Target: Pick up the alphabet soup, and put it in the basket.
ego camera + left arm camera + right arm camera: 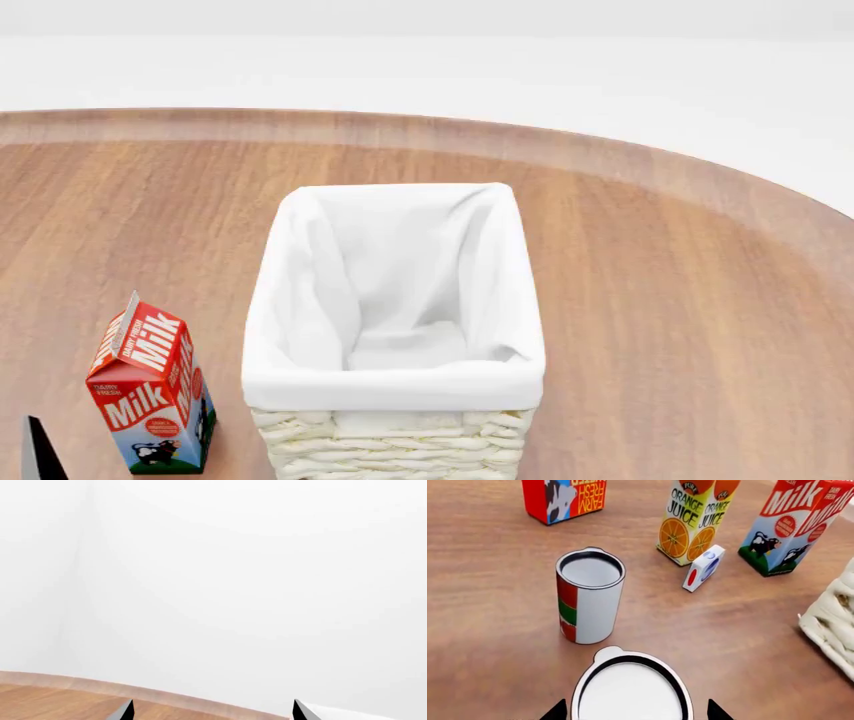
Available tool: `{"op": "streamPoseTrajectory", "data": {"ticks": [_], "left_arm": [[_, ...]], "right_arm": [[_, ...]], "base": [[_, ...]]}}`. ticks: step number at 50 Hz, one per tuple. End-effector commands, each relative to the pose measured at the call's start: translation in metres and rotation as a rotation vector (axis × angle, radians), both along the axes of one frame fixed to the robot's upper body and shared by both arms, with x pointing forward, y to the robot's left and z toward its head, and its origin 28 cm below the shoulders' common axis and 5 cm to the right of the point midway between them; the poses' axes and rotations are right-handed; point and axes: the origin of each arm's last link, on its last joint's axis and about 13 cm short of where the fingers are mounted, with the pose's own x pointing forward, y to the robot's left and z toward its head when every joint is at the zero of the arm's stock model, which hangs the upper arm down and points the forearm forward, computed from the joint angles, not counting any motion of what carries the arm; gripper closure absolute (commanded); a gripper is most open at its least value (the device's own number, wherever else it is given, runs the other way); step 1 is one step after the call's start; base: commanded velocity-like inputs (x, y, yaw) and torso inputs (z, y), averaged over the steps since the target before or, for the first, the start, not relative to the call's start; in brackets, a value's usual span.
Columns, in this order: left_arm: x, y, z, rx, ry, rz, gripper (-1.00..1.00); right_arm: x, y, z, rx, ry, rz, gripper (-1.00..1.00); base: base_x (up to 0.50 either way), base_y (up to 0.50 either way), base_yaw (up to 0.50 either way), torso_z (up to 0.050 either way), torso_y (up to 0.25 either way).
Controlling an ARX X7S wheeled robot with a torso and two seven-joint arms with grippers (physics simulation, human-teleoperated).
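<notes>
In the right wrist view a can (pixel 630 690) stands right under the camera. Only its silver-white top with a dark rim shows and its label is hidden, so I take it for the alphabet soup without seeing the blue. My right gripper (pixel 634 712) is open, its two dark fingertips either side of this can with small gaps. The cream wicker basket (pixel 400 385) with a white liner stands mid-table in the head view; its corner (pixel 834 625) shows in the right wrist view. My left gripper (pixel 212 711) is open and empty over the table edge.
A red-and-green can (pixel 589 600) stands just beyond the held-between can. Further off are an orange juice carton (pixel 694 520), a small white box (pixel 702 567), a milk carton (pixel 794 525) and a red carton (pixel 564 497). The milk carton (pixel 150 385) stands left of the basket.
</notes>
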Motion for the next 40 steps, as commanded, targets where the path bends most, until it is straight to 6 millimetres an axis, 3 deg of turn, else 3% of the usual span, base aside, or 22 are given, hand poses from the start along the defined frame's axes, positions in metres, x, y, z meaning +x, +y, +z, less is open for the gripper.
{"op": "streamPoseTrajectory", "data": {"ticks": [1, 4, 5, 22, 40], "left_arm": [[0.0, 0.0, 0.0, 0.0, -0.001, 0.001, -1.0], [0.0, 0.0, 0.0, 0.001, -0.001, 0.001, -1.0], [0.0, 0.0, 0.0, 0.001, -0.001, 0.001, -1.0], [-0.001, 0.0, -0.001, 0.004, 0.0, -0.001, -1.0], [0.0, 0.0, 0.0, 0.004, 0.0, 0.002, -1.0]], "right_arm": [[0.002, 0.002, -0.006, -0.019, -0.003, 0.003, -1.0], [0.002, 0.003, -0.008, -0.018, 0.002, 0.011, -1.0], [0.003, 0.004, -0.01, -0.018, 0.001, 0.017, 1.0], [0.006, 0.006, -0.009, 0.054, 0.014, -0.017, 1.0], [0.005, -0.002, 0.024, 0.197, -0.097, -0.111, 1.0]], "base": [[0.0, 0.0, 0.0, 0.0, 0.0], [0.0, 0.0, 0.0, 0.0, 0.0], [0.0, 0.0, 0.0, 0.0, 0.0], [0.0, 0.0, 0.0, 0.0, 0.0], [0.0, 0.0, 0.0, 0.0, 0.0]]}}
